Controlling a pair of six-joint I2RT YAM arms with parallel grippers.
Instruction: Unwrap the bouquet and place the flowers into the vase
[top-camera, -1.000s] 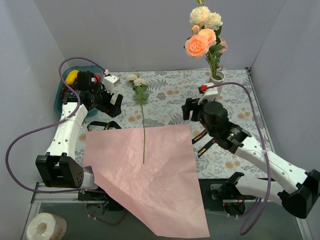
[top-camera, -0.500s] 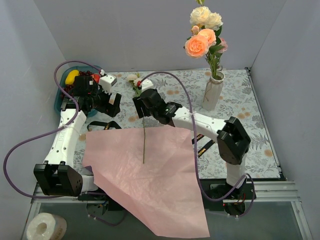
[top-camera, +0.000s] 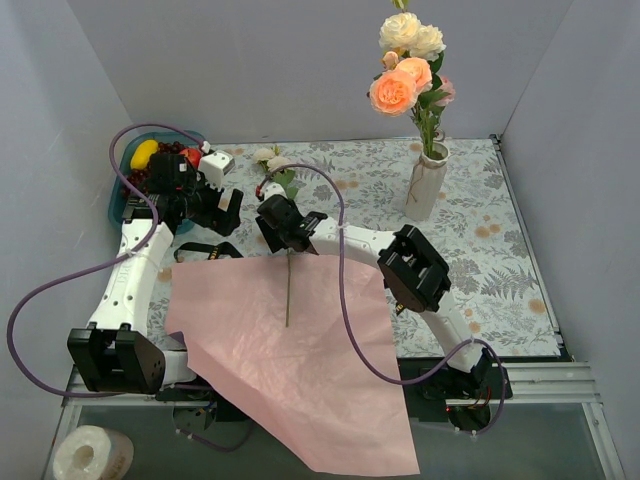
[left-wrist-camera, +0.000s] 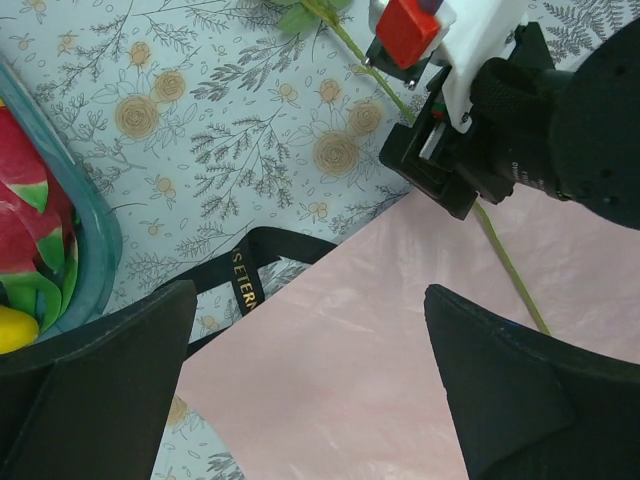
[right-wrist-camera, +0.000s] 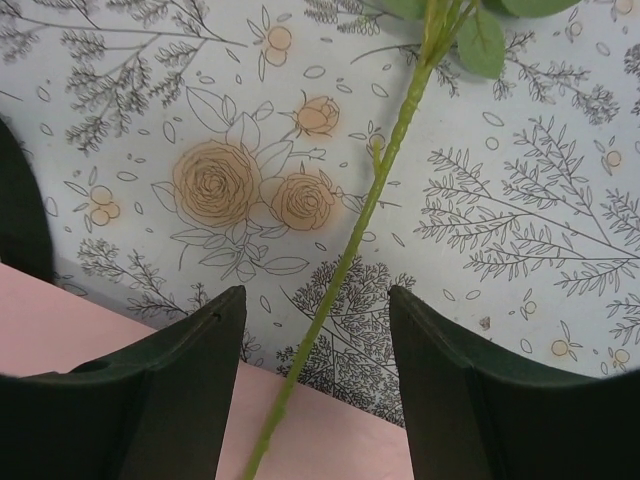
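flowers (top-camera: 405, 70) in 1 vase (top-camera: 423, 188), 1 loose stem (top-camera: 288, 295)

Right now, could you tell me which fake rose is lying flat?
The cream-white, long-stemmed rose straddled by the right pincer; the other roses stand upright in the slim cream ceramic vase.

1. Black ribbon (left-wrist-camera: 243, 285): gold capital letters "SETER" run along its length in the left wrist view; further letters are lost at the fold.
2. Nothing else carries readable text.
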